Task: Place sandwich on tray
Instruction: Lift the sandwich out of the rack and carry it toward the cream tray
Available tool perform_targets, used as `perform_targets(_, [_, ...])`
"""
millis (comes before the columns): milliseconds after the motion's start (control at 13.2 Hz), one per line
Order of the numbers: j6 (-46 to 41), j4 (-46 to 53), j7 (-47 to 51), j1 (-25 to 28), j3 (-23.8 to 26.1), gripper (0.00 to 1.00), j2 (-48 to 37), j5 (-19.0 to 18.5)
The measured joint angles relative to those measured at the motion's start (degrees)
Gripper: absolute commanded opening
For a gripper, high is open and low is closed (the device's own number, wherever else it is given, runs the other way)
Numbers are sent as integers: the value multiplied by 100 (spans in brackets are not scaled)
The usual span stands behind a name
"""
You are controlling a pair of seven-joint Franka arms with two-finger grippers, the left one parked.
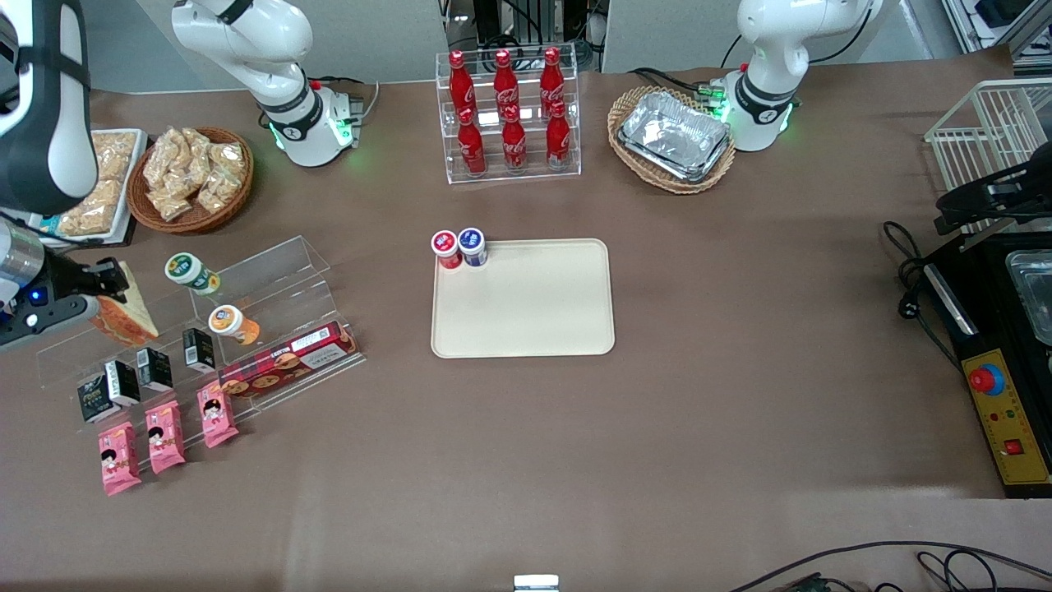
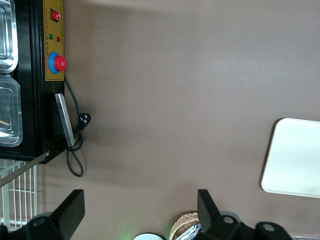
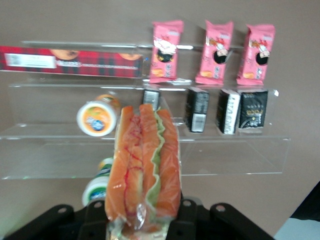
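My right gripper (image 1: 107,288) hangs over the clear stepped display shelf (image 1: 271,279) at the working arm's end of the table, shut on the sandwich (image 1: 127,316). The wedge points down toward the shelf. In the right wrist view the sandwich (image 3: 144,165) stands between the black fingers (image 3: 186,210), showing orange and green filling under clear wrap. The cream tray (image 1: 526,304) lies flat at the table's middle, well away from the gripper toward the parked arm; two small round tubs (image 1: 459,247) stand on its corner. The tray (image 2: 295,160) also shows in the left wrist view.
The shelf carries two round cups (image 1: 191,273), small black cartons (image 1: 152,368), a red biscuit box (image 1: 288,358) and pink packets (image 1: 164,436). A basket of bagged snacks (image 1: 191,177), a rack of red bottles (image 1: 509,111) and a basket of foil trays (image 1: 674,136) stand farther from the camera.
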Motion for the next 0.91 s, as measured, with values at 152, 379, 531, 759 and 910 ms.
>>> perform_targets(152, [-474,338,3,553,19,30,1,11])
perform_targets(379, [-605,481,17,1610,57,30,15,112])
perform_targets(531, [-605,482,42,2203,68,30,82,442])
perform_targets(759, [-480,486,30,2678,63,30,339,1358])
perform_targets(910, [-181,503,19,3146,62,30,520,1487])
